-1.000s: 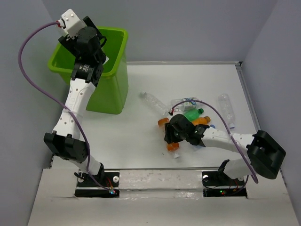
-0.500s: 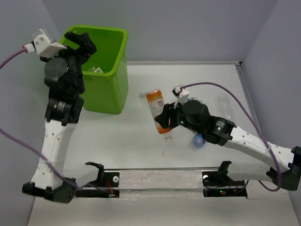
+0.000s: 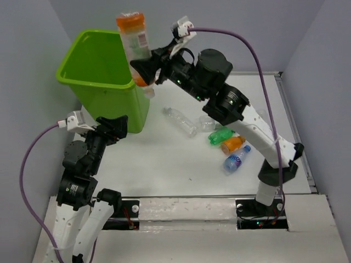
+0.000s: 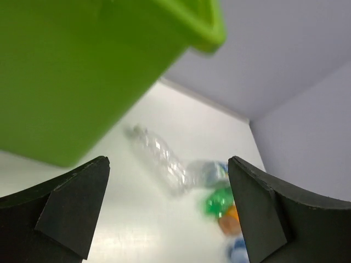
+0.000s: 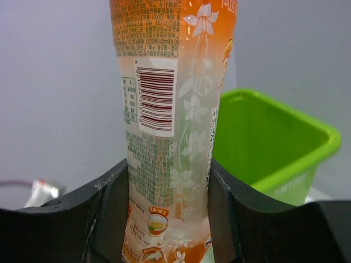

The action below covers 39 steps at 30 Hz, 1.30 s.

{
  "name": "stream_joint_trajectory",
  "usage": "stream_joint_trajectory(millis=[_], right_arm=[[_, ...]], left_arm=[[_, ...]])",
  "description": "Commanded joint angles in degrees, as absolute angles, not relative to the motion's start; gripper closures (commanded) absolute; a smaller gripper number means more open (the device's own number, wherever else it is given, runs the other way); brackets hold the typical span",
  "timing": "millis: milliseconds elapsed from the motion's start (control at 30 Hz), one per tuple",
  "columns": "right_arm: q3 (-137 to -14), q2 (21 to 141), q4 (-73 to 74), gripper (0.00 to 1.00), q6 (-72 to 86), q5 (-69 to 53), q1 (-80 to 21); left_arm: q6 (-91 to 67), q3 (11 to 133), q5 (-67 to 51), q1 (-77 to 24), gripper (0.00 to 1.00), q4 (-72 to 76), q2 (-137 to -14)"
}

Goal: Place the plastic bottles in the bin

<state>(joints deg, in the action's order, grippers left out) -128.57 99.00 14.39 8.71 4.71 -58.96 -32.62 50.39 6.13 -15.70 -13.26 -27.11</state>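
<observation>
1. Left end effector [image 3: 113, 126]: well above the left of the counter [image 3: 164, 164], just in front of the bin's near wall. The jaws stand spread wide with nothing between them. The wrist view [image 4: 164, 213] looks between them to bare counter and the bottles beyond.

2. Bin [image 3: 112, 104]: lime green with a square mouth and rolled rim, standing at the far left of the counter. Its wall fills the upper left of the left wrist view [image 4: 82, 71].

3. Orange-labelled bottle [image 3: 134, 38]: raised off the counter, nearly upright with a slight lean, at the bin's right-hand rim and partly over its mouth. It has a barcode and flower print [image 5: 170, 126].

4. Right end effector [image 3: 143, 74]: clamped on the waist of the orange-labelled bottle, one finger on each side [image 5: 167, 186].

5. Clear bottle [image 3: 181, 121]: lying on the counter, right of the bin and apart from it.

6. Crumpled clear bottle [image 3: 207, 123]: just beside item 5.

7. Green bottle [image 3: 221, 135]: lying down, touching the next item.

8. Orange bottle [image 3: 233, 144]: lying down, with an orange cap.

9. Blue-labelled bottle [image 3: 235, 160]: lying down, nearest the arms' side.
</observation>
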Motion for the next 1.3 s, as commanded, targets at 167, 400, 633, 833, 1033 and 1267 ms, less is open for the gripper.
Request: stream_joint_trajectory(millis=[167,400,633,833,1033,1267], right_arm=[[-144.86,121.89,-21.62,0.54,-12.18,4.05,-59.41],[-157.18,139.05,-34.97,0.50,-14.26,4.75,-55.82],[-155.50,141.51,-31.47,0.08,-7.38,1.95,-51.86],[-152.07,134.32,-26.03,0.00,-4.84,-3.42,-51.86],[-141.46,124.03,-21.63,0.00,-2.11,-5.36,-51.86],[-91.34,86.45,-21.02,0.43,-0.36,-0.28,-50.46]], left_arm=[[-45.16,30.53,-20.53,-15.91,0.01,-14.08,-16.44],[-46.14,23.92,-25.75,-16.35,0.01,-12.31,-16.88],[-50.80,15.91,-27.78,-18.80,0.01,-6.34,-17.57],[-50.36,21.43,-15.69,-27.57,0.01,-2.74,-28.45],[-53.34,27.24,-3.80,-39.45,0.01,2.81,-41.55],[-60.37,38.12,16.92,-50.53,0.01,8.78,-61.59]])
